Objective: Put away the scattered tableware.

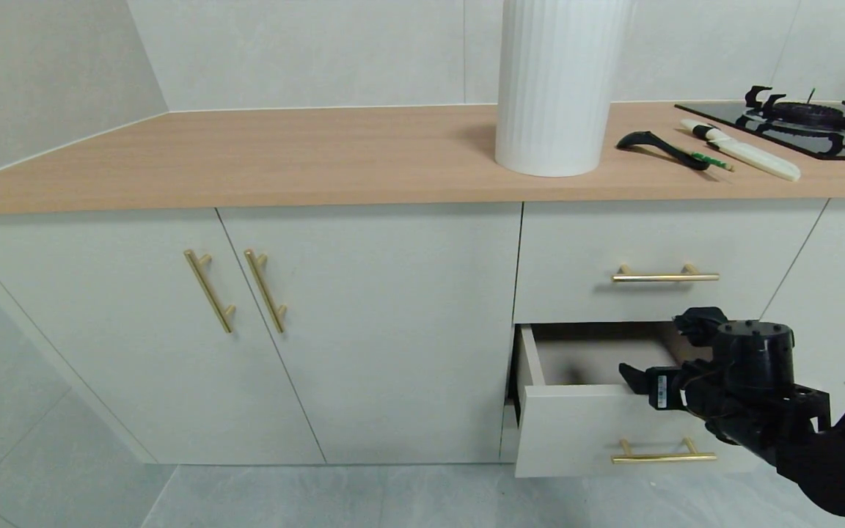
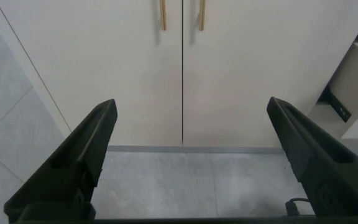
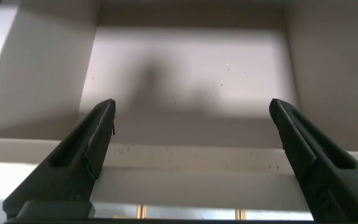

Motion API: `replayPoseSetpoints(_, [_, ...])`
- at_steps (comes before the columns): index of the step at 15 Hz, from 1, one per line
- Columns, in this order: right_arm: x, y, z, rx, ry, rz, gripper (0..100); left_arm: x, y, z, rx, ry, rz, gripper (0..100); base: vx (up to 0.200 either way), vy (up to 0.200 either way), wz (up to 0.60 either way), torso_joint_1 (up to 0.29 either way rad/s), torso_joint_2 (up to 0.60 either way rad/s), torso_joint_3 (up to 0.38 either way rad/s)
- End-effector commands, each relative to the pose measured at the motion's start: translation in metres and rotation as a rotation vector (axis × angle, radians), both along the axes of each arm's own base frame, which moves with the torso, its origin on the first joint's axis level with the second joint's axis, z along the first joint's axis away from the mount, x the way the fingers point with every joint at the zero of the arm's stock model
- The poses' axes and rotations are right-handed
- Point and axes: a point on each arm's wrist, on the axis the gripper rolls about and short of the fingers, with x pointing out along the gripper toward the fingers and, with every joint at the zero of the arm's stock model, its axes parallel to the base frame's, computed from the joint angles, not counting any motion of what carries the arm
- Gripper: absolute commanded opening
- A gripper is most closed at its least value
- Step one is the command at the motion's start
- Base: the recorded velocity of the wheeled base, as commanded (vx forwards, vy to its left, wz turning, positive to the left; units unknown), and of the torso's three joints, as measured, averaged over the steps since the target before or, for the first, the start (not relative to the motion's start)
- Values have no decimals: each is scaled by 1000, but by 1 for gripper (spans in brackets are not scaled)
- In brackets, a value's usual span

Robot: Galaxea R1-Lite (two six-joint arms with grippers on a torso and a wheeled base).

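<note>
None is stowed yet: black ladle (image 1: pixel 657 149) and white knife (image 1: pixel 745 152) lie on the desk (image 1: pixel 320 154) at two o'clock; drawer (image 1: pixel 584 433) open at five o'clock, right claw (image 1: pixel 663 350) wide above it, left claw (image 2: pixel 191 162) wide.

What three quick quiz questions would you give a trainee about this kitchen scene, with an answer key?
1. True or false: the lower drawer is pulled open.
2. Pick one: the right gripper is A) shut on a spoon, B) open at the drawer's mouth, C) resting on the counter.
3. Fill in: the black ladle and the white knife lie between the white ribbed jar and the ____.
Key: 1 true; 2 B; 3 stove.
</note>
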Motion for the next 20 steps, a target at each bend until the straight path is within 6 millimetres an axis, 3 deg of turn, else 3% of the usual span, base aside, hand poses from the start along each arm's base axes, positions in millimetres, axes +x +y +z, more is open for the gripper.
replayPoseSetpoints(1, [-4, -1, 5, -2, 10, 1, 100, 0, 0, 0, 0, 1, 1, 100, 0, 0, 0, 0, 0, 0])
replayPoseSetpoints(8, [-27, -3, 21, 10, 171, 102, 100, 0, 0, 0, 0, 1, 1, 100, 0, 0, 0, 0, 0, 0])
replayPoseSetpoints(20, [-71, 1, 32, -165, 444, 263, 100, 0, 0, 0, 0, 1, 1, 100, 0, 0, 0, 0, 0, 0])
